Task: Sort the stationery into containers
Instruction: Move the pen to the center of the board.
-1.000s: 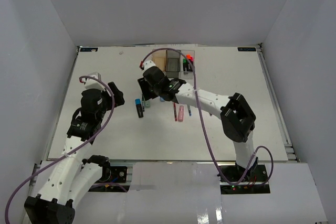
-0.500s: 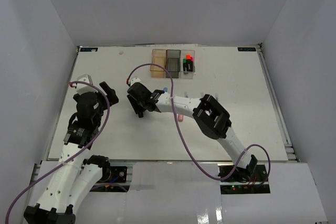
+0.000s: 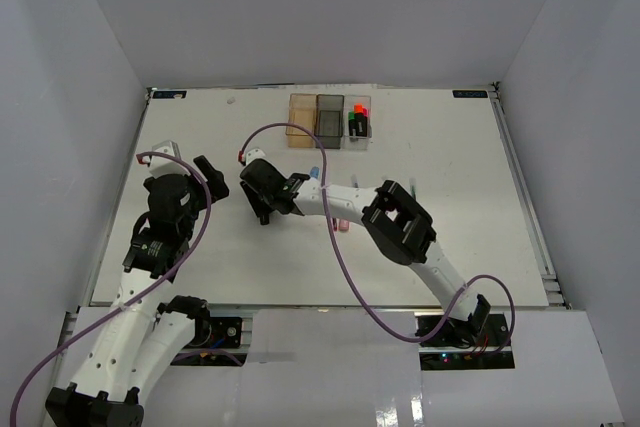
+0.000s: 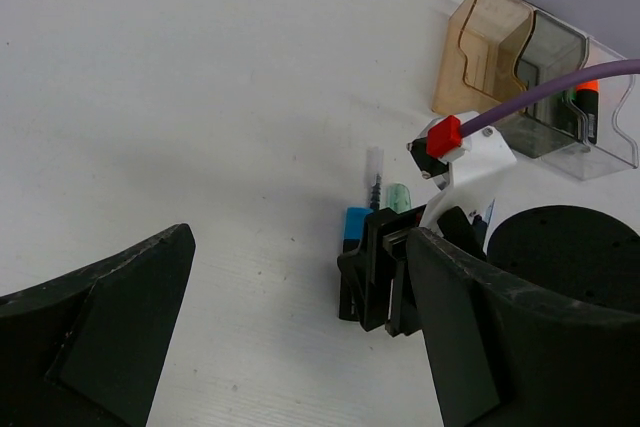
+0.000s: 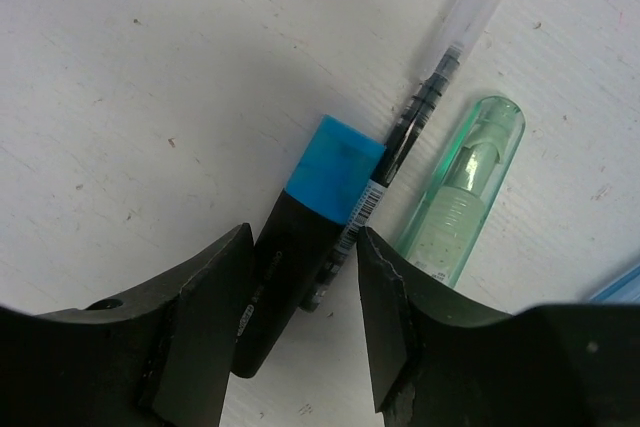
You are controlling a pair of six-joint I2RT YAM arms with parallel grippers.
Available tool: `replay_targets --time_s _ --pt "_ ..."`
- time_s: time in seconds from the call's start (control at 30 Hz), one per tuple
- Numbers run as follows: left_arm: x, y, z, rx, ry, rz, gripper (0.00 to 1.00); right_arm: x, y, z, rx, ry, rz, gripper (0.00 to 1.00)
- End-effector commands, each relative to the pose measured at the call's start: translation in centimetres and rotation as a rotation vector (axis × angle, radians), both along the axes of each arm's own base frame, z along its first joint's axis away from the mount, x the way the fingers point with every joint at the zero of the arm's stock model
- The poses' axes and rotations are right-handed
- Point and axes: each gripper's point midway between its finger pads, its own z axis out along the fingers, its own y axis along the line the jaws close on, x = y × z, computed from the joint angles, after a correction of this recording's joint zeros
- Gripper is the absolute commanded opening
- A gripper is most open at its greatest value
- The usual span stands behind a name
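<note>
Right gripper (image 5: 300, 312) jaws apart, straddling blue-capped highlighter (image 5: 305, 217) at lower centre of wrist view. Thin pen (image 5: 425, 112) touches it, also between fingers. Risk: closing clamps both; pen slips or lands in wrong bin. Left gripper (image 4: 300, 337) apart, empty. Containers (image 3: 329, 117) top centre overhead.

White table (image 3: 200, 137), matte, faintly specked and scuffed up close. Boxed in by plain pale walls (image 3: 330, 17) at the back and on both sides. Small black tabs at far left corner (image 3: 168, 94) and far right corner (image 3: 470, 94). Tiny grey mark (image 3: 232, 102) near far left. Metal rail (image 3: 527, 207) along right edge. Glossy white panel (image 3: 330, 347) across near edge.
</note>
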Motion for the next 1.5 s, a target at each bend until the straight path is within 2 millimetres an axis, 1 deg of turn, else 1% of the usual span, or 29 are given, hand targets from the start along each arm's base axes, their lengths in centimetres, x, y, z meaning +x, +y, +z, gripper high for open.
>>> replay_targets --time_s 0.0,0.1,0.27,0.37,0.4,0.43,0.47,0.5,0.53,0.57,0.6,0.63,0.67,0.7,0.77,0.8,1.0,1.1,1.13,1.2,1.27,1.37,1.4,1.47 --pt "0.1 -0.2 0.1 -0.004 -0.009 -0.014 0.98 0.7 1.6 0.9 0.039 -0.042 0.003 0.52" --pt "0.2 -0.2 0.0 -0.003 -0.006 -0.017 0.98 0.7 1.4 0.2 0.022 -0.046 0.001 0.52" --pt "0.2 -0.4 -0.2 -0.004 0.001 -0.029 0.98 0.6 1.1 -0.2 0.008 -0.046 -0.004 0.52" --pt "0.3 -0.6 -0.3 -0.004 0.004 -0.039 0.98 0.6 -0.3 -0.6 -0.022 -0.054 -0.038 0.53" --pt "0.3 -0.7 -0.4 -0.004 0.007 -0.042 0.98 0.5 -0.6 0.0 -0.015 -0.061 -0.042 0.53" --pt "0.3 -0.8 -0.5 -0.006 0.013 -0.046 0.98 0.2 -1.3 -0.6 -0.035 -0.053 -0.044 0.54" --pt "0.4 -0.8 -0.6 -0.005 0.015 -0.049 0.98 0.1 -1.6 -0.6 -0.040 -0.054 -0.047 0.54" --pt "0.4 -0.9 -0.6 -0.007 0.018 -0.055 0.98 0.1 -1.8 0.1 -0.033 -0.060 -0.050 0.54" --pt "0.5 -1.0 -0.8 -0.007 0.025 -0.059 0.98 -0.3 -2.5 -0.5 -0.048 -0.050 -0.054 0.54" --pt "0.5 -1.1 -0.8 -0.005 0.025 -0.063 0.98 -0.5 -2.8 -0.3 -0.045 -0.047 -0.057 0.54" --pt "0.5 -1.1 -0.8 -0.005 0.027 -0.063 0.98 -0.6 -3.0 0.3 -0.036 -0.050 -0.060 0.54" --pt "0.5 -1.1 -0.9 -0.007 0.030 -0.064 0.98 -1.1 -3.8 -0.4 -0.048 -0.037 -0.064 0.54" --pt "0.5 -1.1 -1.0 -0.006 0.033 -0.062 0.98 -1.2 -4.0 -0.3 -0.043 -0.036 -0.065 0.54" --pt "0.5 -1.1 -0.9 -0.005 0.031 -0.064 0.98 -1.3 -4.2 0.3 -0.030 -0.041 -0.069 0.53" --pt "0.6 -1.2 -1.0 -0.006 0.034 -0.065 0.98 -1.7 -5.1 -0.3 -0.049 -0.031 -0.078 0.53" --pt "0.6 -1.2 -1.1 -0.006 0.037 -0.068 0.98 -1.8 -5.3 -0.1 -0.045 -0.031 -0.083 0.53" --pt "0.7 -1.4 -1.3 -0.007 0.046 -0.077 0.98 -2.8 -7.1 -0.7 -0.070 -0.015 -0.084 0.51" --pt "0.7 -1.4 -1.4 -0.007 0.049 -0.080 0.98 -3.4 -7.5 -0.7 -0.064 0.000 -0.074 0.51" --pt "0.7 -1.4 -1.4 -0.007 0.049 -0.080 0.98 -3.7 -7.8 -1.1 -0.072 0.007 -0.068 0.49" --pt "0.7 -1.5 -1.4 -0.007 0.047 -0.080 0.98 -4.0 -7.9 -1.3 -0.071 0.013 -0.051 0.47" --pt "0.7 -1.4 -1.4 -0.007 0.049 -0.079 0.98 -4.2 -8.0 -1.8 -0.079 0.015 -0.030 0.46" --pt "0.7 -1.4 -1.4 -0.008 0.048 -0.080 0.98 -4.2 -7.8 -1.9 -0.090 0.003 0.011 0.49" --pt "0.7 -1.5 -1.4 -0.007 0.049 -0.082 0.98 -4.2 -7.5 -2.1 -0.090 0.000 0.030 0.51" --pt "0.7 -1.5 -1.5 -0.005 0.051 -0.082 0.98 -4.2 -6.9 -2.0 -0.096 -0.015 0.092 0.52"
